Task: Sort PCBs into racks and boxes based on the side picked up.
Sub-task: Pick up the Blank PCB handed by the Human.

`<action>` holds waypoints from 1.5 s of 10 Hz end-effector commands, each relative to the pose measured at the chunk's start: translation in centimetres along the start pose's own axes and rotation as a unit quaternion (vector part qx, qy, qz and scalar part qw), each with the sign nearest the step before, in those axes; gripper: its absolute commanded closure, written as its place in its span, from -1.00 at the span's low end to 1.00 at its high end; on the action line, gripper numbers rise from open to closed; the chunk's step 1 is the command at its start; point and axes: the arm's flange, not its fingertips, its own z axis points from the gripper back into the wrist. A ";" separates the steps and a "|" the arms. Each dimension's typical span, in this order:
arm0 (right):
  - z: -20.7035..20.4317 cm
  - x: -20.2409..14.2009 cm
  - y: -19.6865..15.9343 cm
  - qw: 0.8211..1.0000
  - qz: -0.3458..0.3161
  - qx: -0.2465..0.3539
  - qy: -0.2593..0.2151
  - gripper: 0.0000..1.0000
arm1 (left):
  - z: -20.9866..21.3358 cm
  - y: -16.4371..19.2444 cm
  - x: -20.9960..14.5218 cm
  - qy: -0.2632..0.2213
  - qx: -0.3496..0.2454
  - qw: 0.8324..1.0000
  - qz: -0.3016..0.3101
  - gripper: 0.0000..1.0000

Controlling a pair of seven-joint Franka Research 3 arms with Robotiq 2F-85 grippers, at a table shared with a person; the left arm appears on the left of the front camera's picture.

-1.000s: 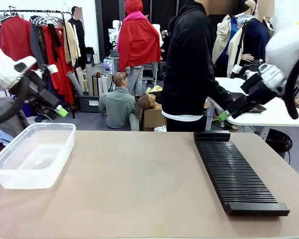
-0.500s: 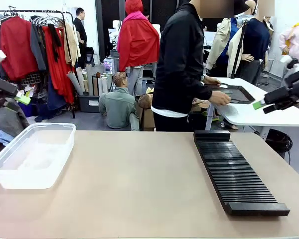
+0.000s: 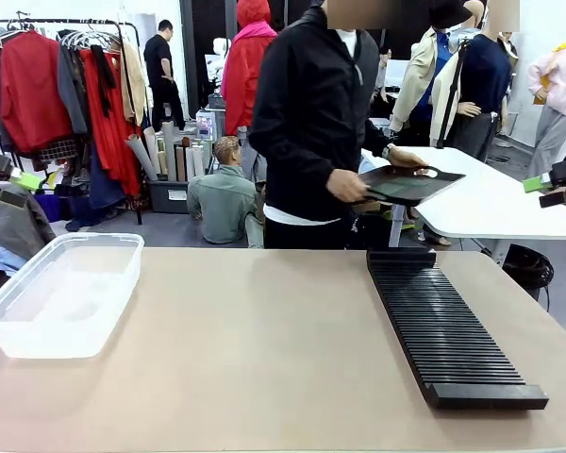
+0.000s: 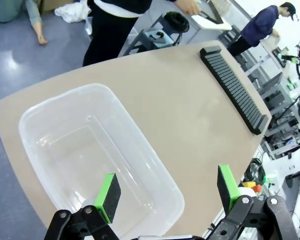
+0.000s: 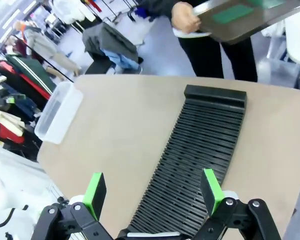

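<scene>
Clear plastic forms the box [image 3: 61, 293], which sits at the left end of the tan counter [image 3: 255, 359]. The left end effector [image 4: 168, 192] hangs high off the counter's left side, its green-padded fingers spread wide with nothing between them. In its wrist view the box lies below the fingers. Past the middle, beyond the counter's far edge, a person [image 3: 311, 113] in a black jacket stands holding a dark flat tray [image 3: 410, 184] in both hands, clear of the counter. In the right wrist view a green PCB [image 5: 231, 13] lies flat on that tray. Right of centre, the long black slotted rack [image 3: 448, 326] lies on the counter, running from the far edge toward the robot's side. The right end effector [image 5: 152, 192] hovers high off the right end, fingers likewise parted wide and gripping nothing, looking down along the rack.
</scene>
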 end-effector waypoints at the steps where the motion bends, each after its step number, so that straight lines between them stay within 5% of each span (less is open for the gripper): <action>1: -0.2 -0.7 0.3 0.999 0.014 0.031 -0.022 -1.00 | -0.2 0.7 -0.1 -0.014 -0.025 1.000 -0.013 -1.00; 15: 1.7 0.0 1.4 0.999 0.007 0.017 -0.029 -1.00 | -0.3 0.2 0.0 -0.010 -0.025 1.000 -0.008 -1.00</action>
